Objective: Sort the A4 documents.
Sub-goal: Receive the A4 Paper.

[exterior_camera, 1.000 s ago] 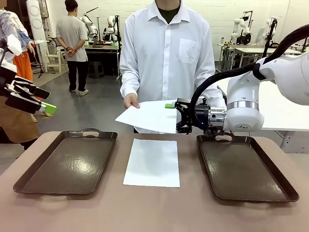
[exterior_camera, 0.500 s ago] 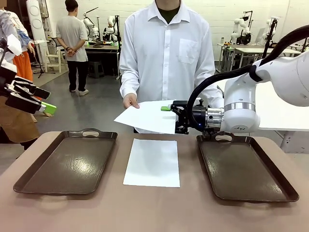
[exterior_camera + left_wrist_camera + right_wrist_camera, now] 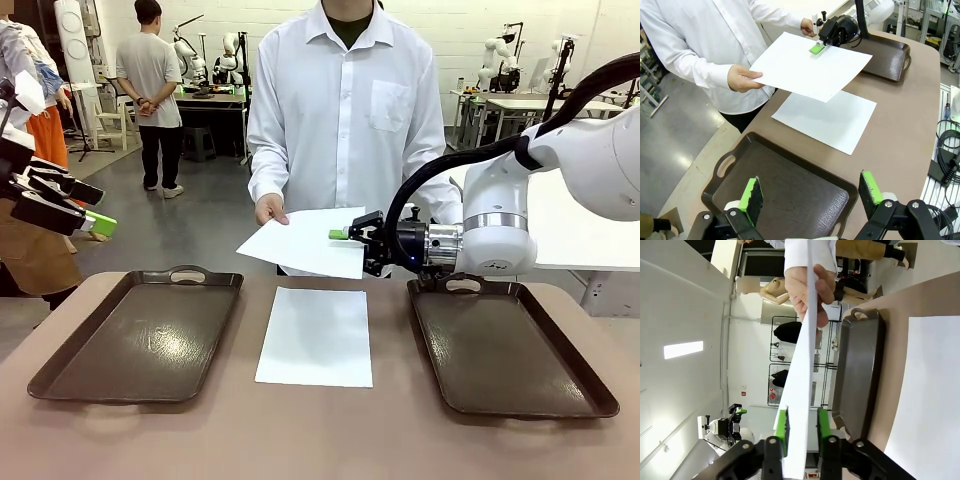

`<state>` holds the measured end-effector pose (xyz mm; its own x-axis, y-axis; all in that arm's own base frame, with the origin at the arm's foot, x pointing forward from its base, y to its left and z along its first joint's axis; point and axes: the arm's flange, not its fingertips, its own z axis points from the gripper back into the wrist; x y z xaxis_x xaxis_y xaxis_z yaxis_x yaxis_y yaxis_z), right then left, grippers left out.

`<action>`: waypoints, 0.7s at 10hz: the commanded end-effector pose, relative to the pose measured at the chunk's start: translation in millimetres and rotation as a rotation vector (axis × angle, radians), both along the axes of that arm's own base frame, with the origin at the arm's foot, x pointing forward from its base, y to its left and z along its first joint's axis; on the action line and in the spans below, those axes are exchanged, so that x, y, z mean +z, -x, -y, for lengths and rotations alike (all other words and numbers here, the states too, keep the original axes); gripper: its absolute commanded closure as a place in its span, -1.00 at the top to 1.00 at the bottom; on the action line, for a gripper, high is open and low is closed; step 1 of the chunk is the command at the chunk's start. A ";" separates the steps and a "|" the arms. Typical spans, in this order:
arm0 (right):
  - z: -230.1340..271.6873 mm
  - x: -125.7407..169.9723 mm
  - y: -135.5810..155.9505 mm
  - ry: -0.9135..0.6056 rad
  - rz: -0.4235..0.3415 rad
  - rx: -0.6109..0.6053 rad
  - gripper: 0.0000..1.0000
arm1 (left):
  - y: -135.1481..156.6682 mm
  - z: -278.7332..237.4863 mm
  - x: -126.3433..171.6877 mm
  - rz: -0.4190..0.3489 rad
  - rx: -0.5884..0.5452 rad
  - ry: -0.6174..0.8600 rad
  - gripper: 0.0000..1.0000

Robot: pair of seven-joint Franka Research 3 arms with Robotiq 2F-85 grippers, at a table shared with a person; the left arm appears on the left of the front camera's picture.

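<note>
Brown table (image 3: 400, 440) carries a left tray (image 3: 140, 340) and a right tray (image 3: 510, 350) near its two ends, both bare, so no sorting is finished. A flat sheet (image 3: 318, 335) lies at the middle, between them. Above the far edge a person's hand (image 3: 270, 209) holds up a held sheet (image 3: 300, 243), and the right gripper (image 3: 345, 233) is closing its pads on the opposite edge, which looks like a handover. The left gripper (image 3: 811, 192) hangs wide apart, empty, up by the left edge. Both sheets need trays.

Tan table (image 3: 320, 445) is carrying one white A4 sheet (image 3: 316, 335), lying flat at centre between the left tray (image 3: 140, 340) and the right tray (image 3: 505, 350) (touching neither), both dark brown.
</note>
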<state>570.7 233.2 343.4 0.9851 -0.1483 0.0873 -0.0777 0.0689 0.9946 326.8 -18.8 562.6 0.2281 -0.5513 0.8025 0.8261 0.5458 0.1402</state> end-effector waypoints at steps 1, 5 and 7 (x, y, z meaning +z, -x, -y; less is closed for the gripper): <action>-0.6 -1.8 -9.0 -0.006 -0.022 -0.008 -0.83 | -2.3 -0.8 -2.0 0.004 -0.008 0.005 1.00; -0.4 -3.4 -7.0 -0.019 -0.023 -0.005 -1.00 | -2.3 -0.8 -2.0 0.004 -0.008 0.005 1.00; -0.7 -4.4 -5.2 -0.027 -0.025 0.005 -1.00 | -2.3 -0.8 -2.0 0.004 -0.008 0.005 1.00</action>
